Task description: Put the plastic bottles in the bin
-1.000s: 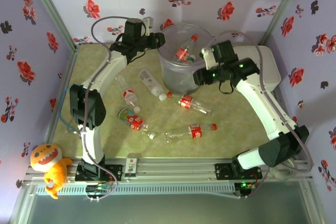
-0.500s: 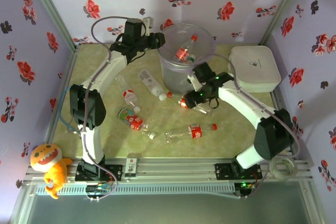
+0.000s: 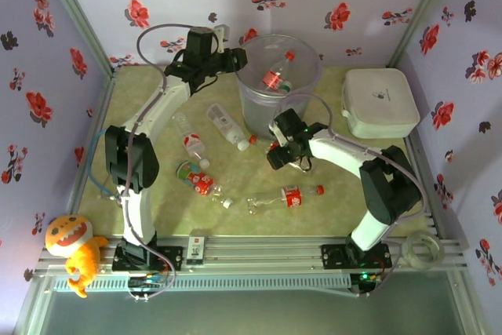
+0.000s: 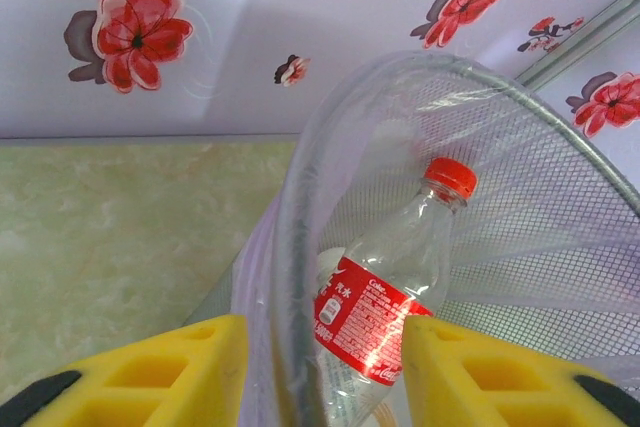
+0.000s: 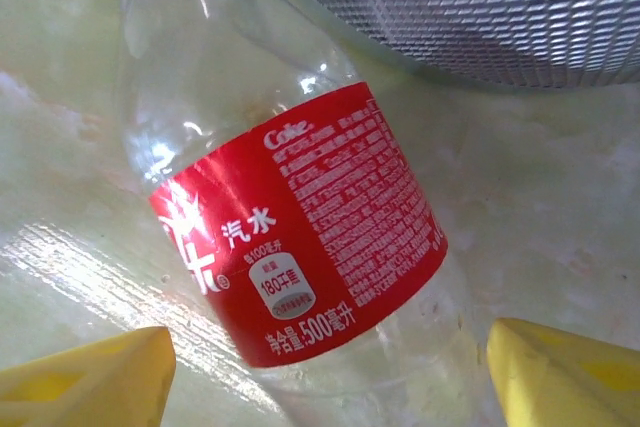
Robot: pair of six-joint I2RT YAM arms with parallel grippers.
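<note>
Right claw (image 3: pixel 276 156) hangs low at the middle of the overhead frame, just below the bin. In the right wrist view its yellow fingers (image 5: pixel 90 377) stand wide apart at the two lower corners. A red-labelled bottle (image 5: pixel 300 237) lies on the worktop between them, and neither finger is seen touching it.

Left claw (image 3: pixel 235 59) is at the upper centre, at the bin's left rim. In its own view the claw (image 4: pixel 325 372) is apart, one finger outside the wall and one inside, with a gap on each side of the rim.

The green worktop (image 3: pixel 149 123) is closed in by flowered walls on the left, back and right, and by a metal rail along the bottom. Its barest stretches are the left side and the lower right.

The bin (image 3: pixel 252 103) stands at the upper centre, near the back wall. One bottle with a red cap (image 3: pixel 276 76) leans inside it, cap up.

A white box (image 3: pixel 379 102) fills the upper right corner, close to the right edge and well apart from the bin.

Loose bottles lie left of and below the centre: one with a white label (image 3: pixel 226 125), a smaller one (image 3: pixel 192 144), a green-and-red one (image 3: pixel 194 178) and a red-labelled one (image 3: pixel 286 196).
</note>
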